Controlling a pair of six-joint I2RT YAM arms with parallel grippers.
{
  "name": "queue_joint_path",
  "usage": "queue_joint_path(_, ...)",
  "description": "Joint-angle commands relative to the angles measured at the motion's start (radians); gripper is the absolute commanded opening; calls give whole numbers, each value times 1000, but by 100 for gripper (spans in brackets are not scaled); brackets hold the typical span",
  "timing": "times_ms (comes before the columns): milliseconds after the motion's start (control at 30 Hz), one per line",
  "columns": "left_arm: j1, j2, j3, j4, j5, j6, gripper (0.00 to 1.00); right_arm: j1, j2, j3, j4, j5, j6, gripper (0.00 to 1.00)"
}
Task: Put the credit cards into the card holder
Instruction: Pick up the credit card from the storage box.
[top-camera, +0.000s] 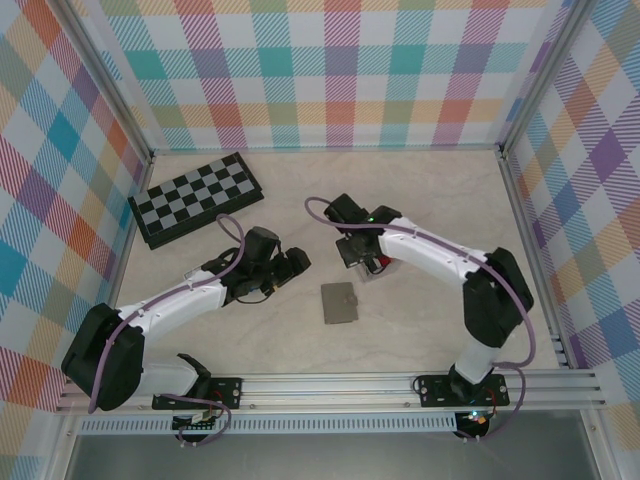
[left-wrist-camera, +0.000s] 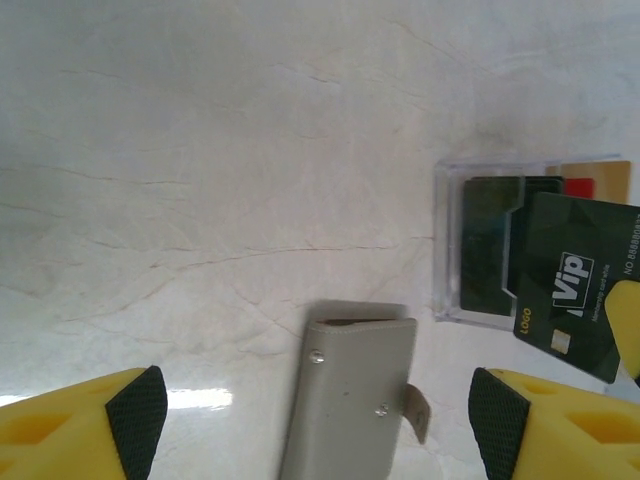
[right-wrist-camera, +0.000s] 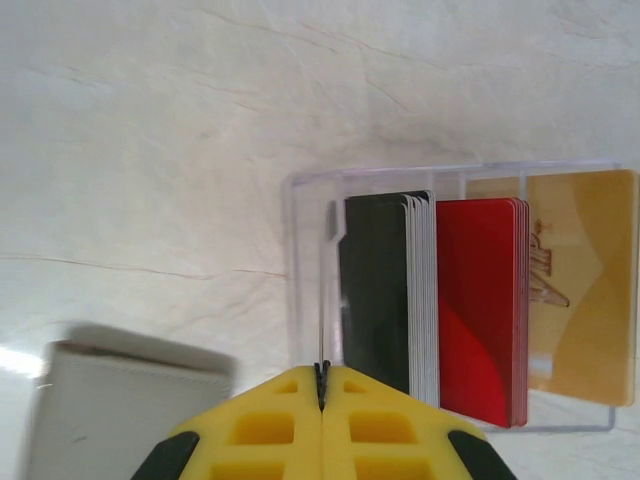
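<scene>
**Right gripper** (right-wrist-camera: 322, 388): jaws pressed together on the black VIP card (left-wrist-camera: 578, 292), which hangs tilted just above the clear tray (right-wrist-camera: 300, 260). The other credit cards (right-wrist-camera: 478, 300), in black, red and gold stacks, stand side by side in that tray.

**Left gripper** (left-wrist-camera: 318, 412): jaws spread wide and holding nothing. It hovers to the left of the grey card holder (top-camera: 338, 302), which lies flat on the table (top-camera: 430, 190) just on the near side of the tray and appears folded shut.

**Likely faults:**
- The card, seemingly pinched near one edge, may pivot or slip.
- A shut holder offers no slot, so the card would skid off its cover.
- Both wrists converge on one small spot and may touch.

**Open room:** bare tabletop lies toward the far and right sides — the chessboard (top-camera: 197, 198) sits well apart at far left, close to the enclosure wall.
</scene>
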Motion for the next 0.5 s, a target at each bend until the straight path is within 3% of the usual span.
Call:
queue_joint_path(0,17,-36,2,113,93,29,81,-70,-154,-50,62,-223,99,4)
queue_joint_path(200,32,-23,14,269,232,10,81,-203,-323,-164,180,-469,211,2)
queue_joint_path(467,34,72,58,577,429,-106,80,-299,-435,-281,380,-750,359,2)
